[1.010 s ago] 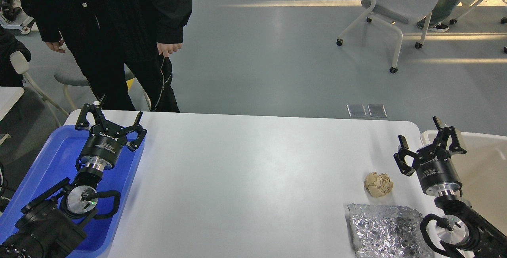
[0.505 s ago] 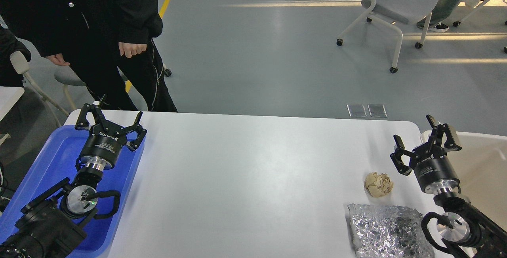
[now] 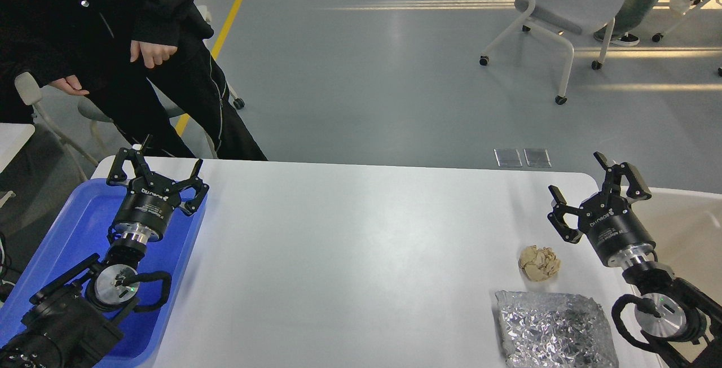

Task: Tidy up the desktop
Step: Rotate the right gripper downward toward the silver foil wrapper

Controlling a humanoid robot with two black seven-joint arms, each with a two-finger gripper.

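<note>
The white desktop (image 3: 350,244) fills the lower part of the head view. A crumpled tan paper ball (image 3: 539,263) lies on it at the right. A crinkled silver foil bag (image 3: 555,329) lies just in front of the ball. My right gripper (image 3: 586,187) is open and empty, up and to the right of the ball, at the desktop's right edge. My left gripper (image 3: 157,174) is open and empty over the far end of the blue tray (image 3: 73,227).
A cream bin (image 3: 685,227) stands beside the desktop's right edge. A person in black (image 3: 124,46) stands behind the far left corner. A white chair (image 3: 555,4) stands on the floor at the back right.
My right gripper has moved left and a little up, away from the cream bin. The person has stepped to the left. My left arm has not moved.
</note>
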